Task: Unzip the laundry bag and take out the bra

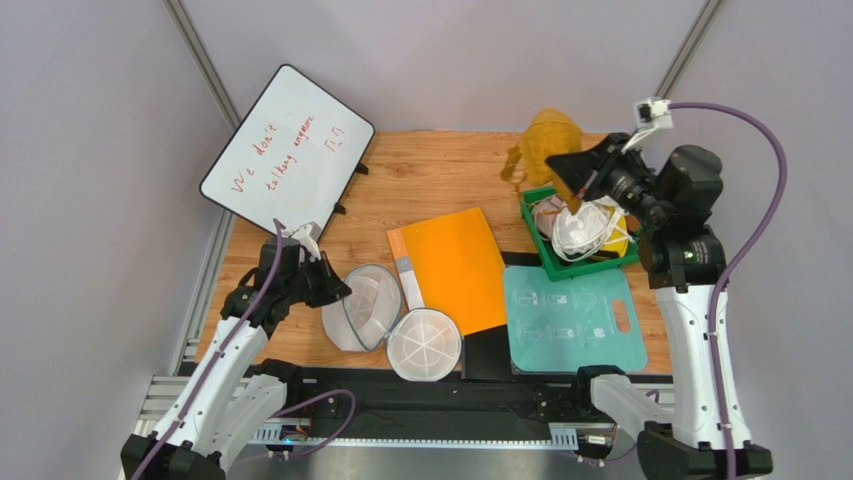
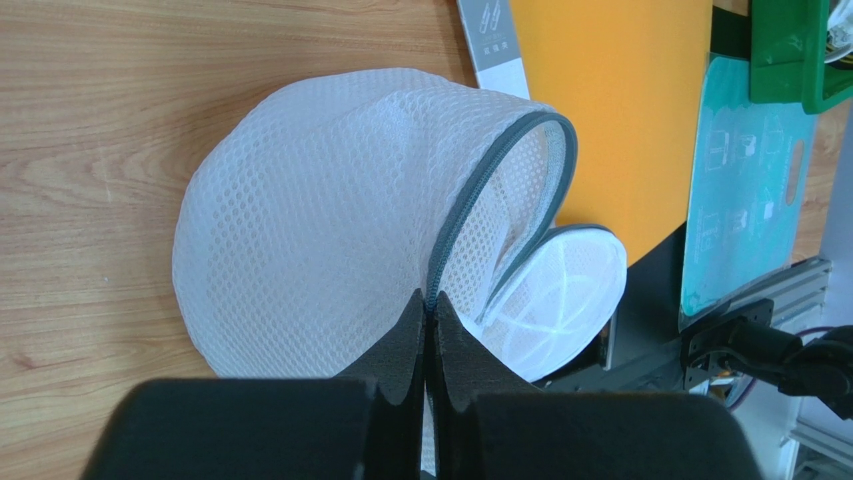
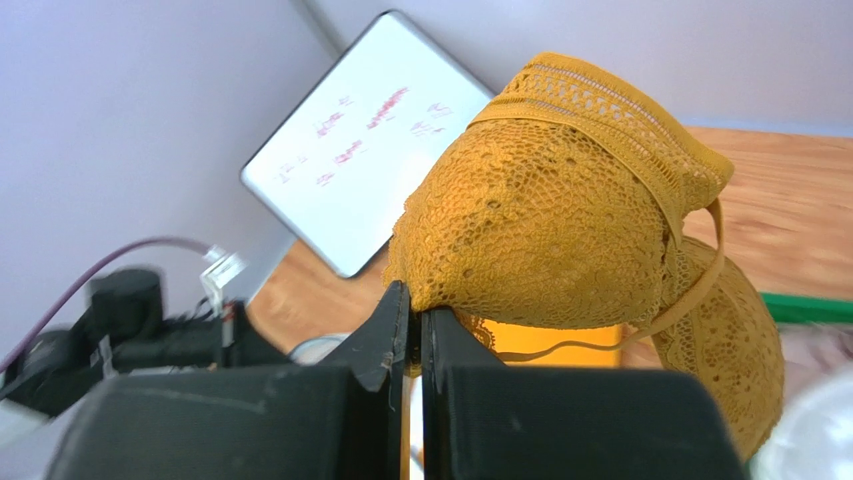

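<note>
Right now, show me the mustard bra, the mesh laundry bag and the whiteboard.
mustard bra (image 3: 541, 220), right wrist view, on its lace cup.
mesh laundry bag (image 2: 300, 210), left wrist view, on its mesh wall.
whiteboard (image 1: 285, 150), top external view, on its white face.

Wooden table (image 1: 441, 170), grey walls (image 1: 451, 50)

The left tool (image 2: 429, 306) pinches the unzipped laundry bag (image 2: 310, 210) at its grey zipper rim (image 2: 475, 190).
</note>
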Robot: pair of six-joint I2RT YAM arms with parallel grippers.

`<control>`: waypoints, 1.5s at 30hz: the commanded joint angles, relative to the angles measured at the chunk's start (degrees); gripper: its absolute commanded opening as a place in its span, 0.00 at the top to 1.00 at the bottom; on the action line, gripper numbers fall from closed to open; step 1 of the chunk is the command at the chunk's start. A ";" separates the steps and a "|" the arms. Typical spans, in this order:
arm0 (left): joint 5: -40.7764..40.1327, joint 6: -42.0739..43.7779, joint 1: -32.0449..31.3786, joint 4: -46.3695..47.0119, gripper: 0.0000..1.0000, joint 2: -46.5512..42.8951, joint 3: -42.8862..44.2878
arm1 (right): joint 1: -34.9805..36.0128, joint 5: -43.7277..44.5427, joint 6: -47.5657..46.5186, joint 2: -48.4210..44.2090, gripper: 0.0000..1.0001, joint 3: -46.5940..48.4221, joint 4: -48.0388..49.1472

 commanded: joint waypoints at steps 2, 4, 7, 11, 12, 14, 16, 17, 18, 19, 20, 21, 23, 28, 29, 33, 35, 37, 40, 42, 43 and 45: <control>0.48 0.75 0.25 1.95 1.00 -0.79 0.81 | -18.60 -6.02 3.14 1.69 1.00 2.67 -1.97; 0.56 0.83 0.25 2.04 1.00 -0.96 0.73 | -24.76 -5.76 3.85 3.44 1.00 2.93 -1.45; 0.74 0.74 0.25 2.21 1.00 -1.14 0.64 | -30.66 -3.92 4.99 5.90 1.00 2.93 0.30; 1.18 0.74 0.25 2.48 1.00 -1.05 0.46 | -33.30 1.96 3.15 8.90 1.00 4.07 0.49; 1.27 0.74 0.25 2.48 1.00 -1.14 0.46 | -33.65 3.80 2.80 9.60 1.00 4.33 0.40; 1.44 0.74 0.25 2.57 1.00 -1.05 0.37 | -34.18 4.70 2.35 12.41 1.00 5.04 0.58; 1.71 0.74 0.16 2.65 1.00 -1.14 0.37 | -34.53 6.01 2.35 14.95 1.00 5.04 1.45; 1.62 0.74 0.25 2.65 1.00 -1.23 0.29 | -34.80 6.11 2.09 15.66 1.00 4.95 2.15; 1.62 0.74 0.25 2.65 1.00 -1.23 0.37 | -34.71 7.50 1.83 16.45 1.00 4.95 2.59; 1.71 0.74 0.25 2.74 1.00 -1.23 0.37 | -34.71 8.56 1.48 17.59 1.00 4.95 3.38; 1.71 0.74 0.25 2.74 1.00 -1.14 0.29 | -34.71 9.70 1.04 18.13 1.00 4.95 3.56; 1.71 0.74 0.25 2.74 1.00 -1.14 0.29 | -34.80 11.80 0.43 18.65 1.00 5.04 3.65; 1.62 0.74 0.25 2.74 1.00 -1.14 0.29 | -34.80 13.57 -0.19 20.06 1.00 4.87 3.56; 1.62 0.66 0.25 2.57 1.00 -1.14 0.29 | -34.89 15.86 -1.34 23.49 1.00 1.80 4.70; 1.53 0.66 0.25 2.65 1.00 -1.23 0.29 | -34.97 15.77 -1.43 24.19 1.00 1.18 5.32; 1.71 0.66 0.25 2.74 1.00 -1.14 0.29 | -35.06 14.81 -1.60 28.66 1.00 -1.72 10.31; 2.06 0.66 0.25 2.83 1.00 -1.05 0.29 | -35.06 13.58 -1.43 30.52 1.00 -2.34 11.12; 2.06 0.83 0.25 2.83 1.00 -1.23 0.29 | -35.06 13.49 -1.25 32.28 1.00 -2.78 10.95; 2.23 0.83 0.25 2.92 1.00 -1.49 0.29 | -35.06 16.73 0.59 32.28 1.00 -5.24 11.03; 2.41 0.83 0.25 2.92 1.00 -1.49 0.29 | -35.06 19.11 1.21 32.11 1.00 -6.90 11.12; 2.50 0.83 0.25 2.92 1.00 -1.49 0.29 | -35.06 19.46 1.30 32.45 1.00 -7.09 11.12; 2.76 0.83 0.25 3.01 1.00 -1.49 0.29 | -35.33 19.99 1.39 33.94 1.00 -7.00 10.51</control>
